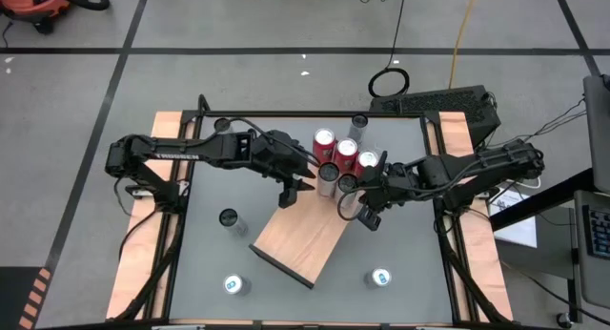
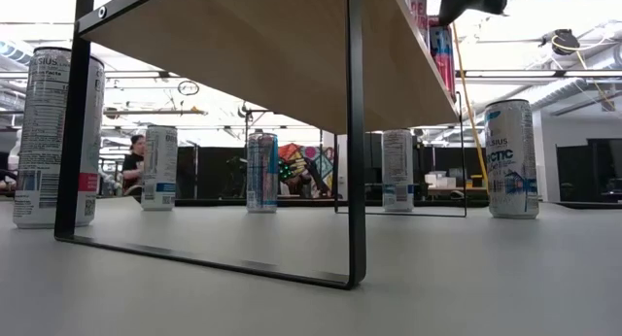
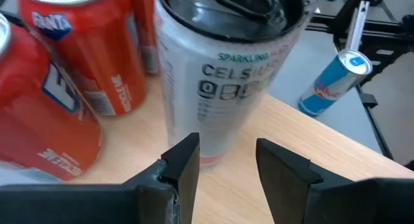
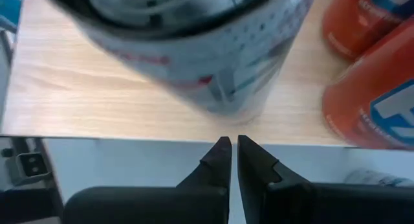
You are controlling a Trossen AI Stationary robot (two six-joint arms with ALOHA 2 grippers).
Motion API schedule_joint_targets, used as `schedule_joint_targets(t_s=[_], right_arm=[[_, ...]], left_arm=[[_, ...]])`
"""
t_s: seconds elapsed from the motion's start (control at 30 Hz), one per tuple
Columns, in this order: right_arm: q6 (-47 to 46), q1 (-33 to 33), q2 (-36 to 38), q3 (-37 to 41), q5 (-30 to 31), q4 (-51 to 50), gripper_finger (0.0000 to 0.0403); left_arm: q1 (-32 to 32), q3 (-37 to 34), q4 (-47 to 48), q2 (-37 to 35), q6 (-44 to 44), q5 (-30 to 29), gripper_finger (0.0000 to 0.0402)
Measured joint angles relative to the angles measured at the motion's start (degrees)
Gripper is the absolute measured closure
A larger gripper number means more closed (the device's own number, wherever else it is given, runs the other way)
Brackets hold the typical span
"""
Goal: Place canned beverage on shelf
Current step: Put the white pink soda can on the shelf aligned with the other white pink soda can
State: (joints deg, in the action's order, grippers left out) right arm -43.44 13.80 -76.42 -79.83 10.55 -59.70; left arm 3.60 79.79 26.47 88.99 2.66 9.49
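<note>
Your left gripper [image 3: 226, 169] stands part open and empty just in front of the white Celsius can [image 3: 226, 75], which sits upright on the shelf [image 1: 300, 239] beside the red Fanta cans [image 3: 84, 49]. That placement looks complete. Your right gripper [image 4: 229, 160] is shut and empty at the shelf edge. Next, withdraw the left arm clear, then fetch another can from the tabletop [image 1: 400, 235].
</note>
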Motion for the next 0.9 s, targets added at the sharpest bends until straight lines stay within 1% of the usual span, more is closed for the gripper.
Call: schedule_joint_targets(t_s=[0.13, 0.27, 0.47, 0.67, 0.9], right_arm=[[-0.72, 0.04, 0.02, -0.02, -0.77, -0.4, 0.0403], [-0.92, 0.07, 0.02, -0.02, -1.84, -0.51, 0.0403], [-1.32, 0.06, 0.52, -0.02, -1.84, -0.51, 0.0403], [-1.32, 0.07, 2.05, -0.02, -1.77, -0.53, 0.0403], [-1.34, 0.07, 3.75, -0.02, -1.7, -0.75, 0.0403]], left_arm=[[0.0, 0.0, -0.26, -0.02, -0.06, -2.44, 0.0249], [0.02, 0.0, -0.29, -0.02, -0.07, -2.71, 0.0249], [-0.3, 0.0, -0.61, -0.02, -0.19, -0.19, 0.0249], [-0.37, 0.0, -0.69, -0.02, -0.63, 0.09, 0.0249], [-0.37, 0.0, -0.67, -0.07, -5.2, 0.09, 0.025]])
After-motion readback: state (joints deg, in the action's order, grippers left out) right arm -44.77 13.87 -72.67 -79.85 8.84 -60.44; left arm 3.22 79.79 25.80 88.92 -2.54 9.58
